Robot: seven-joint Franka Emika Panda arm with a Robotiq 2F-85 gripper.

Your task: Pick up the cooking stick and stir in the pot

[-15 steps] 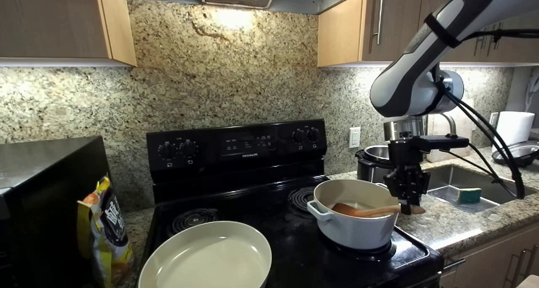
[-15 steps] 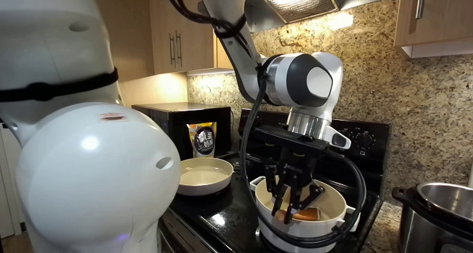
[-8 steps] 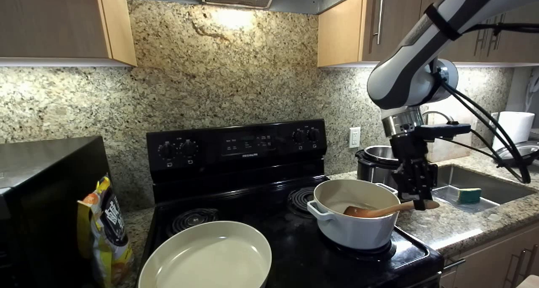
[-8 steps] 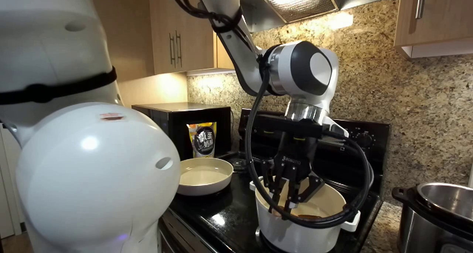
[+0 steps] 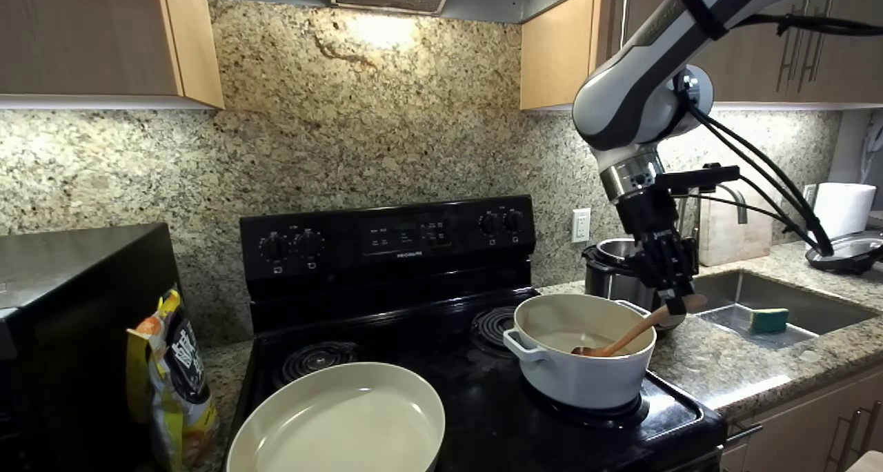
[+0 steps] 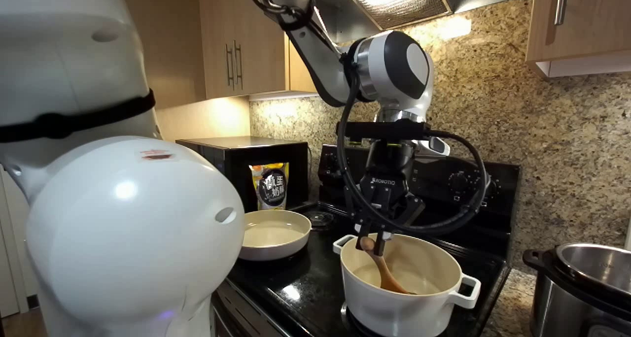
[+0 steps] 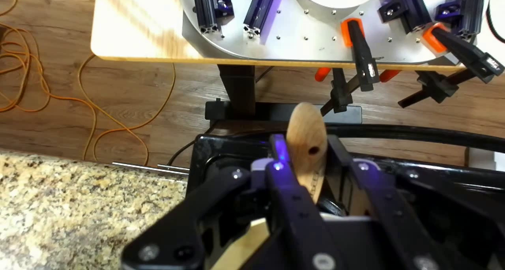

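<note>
My gripper (image 5: 675, 305) is shut on the upper end of the cooking stick (image 5: 629, 335), over the right rim of the white pot (image 5: 586, 381). The stick slants down from the fingers into the pot, its dark wide end low inside. In an exterior view, the round handle tip pokes out between the fingertips (image 6: 378, 249), with the pot (image 6: 394, 310) below them. From the wrist, the tip of the stick (image 7: 307, 130), with its small hole, sits between both fingers. The stick's lower end is hidden in the wrist view.
A large shallow white dish (image 5: 345, 417) stands on the stove left of the pot. The shiny steel pot (image 6: 584, 278) is on the counter beside the stove. A snack bag (image 5: 181, 382) leans by the microwave. Behind the arm lies the sink (image 5: 800, 303).
My gripper has risen with the stick, shifting first right, then back left in an exterior view. The stick has gone from nearly level to clearly tilted, handle end up. The pot has stayed put.
</note>
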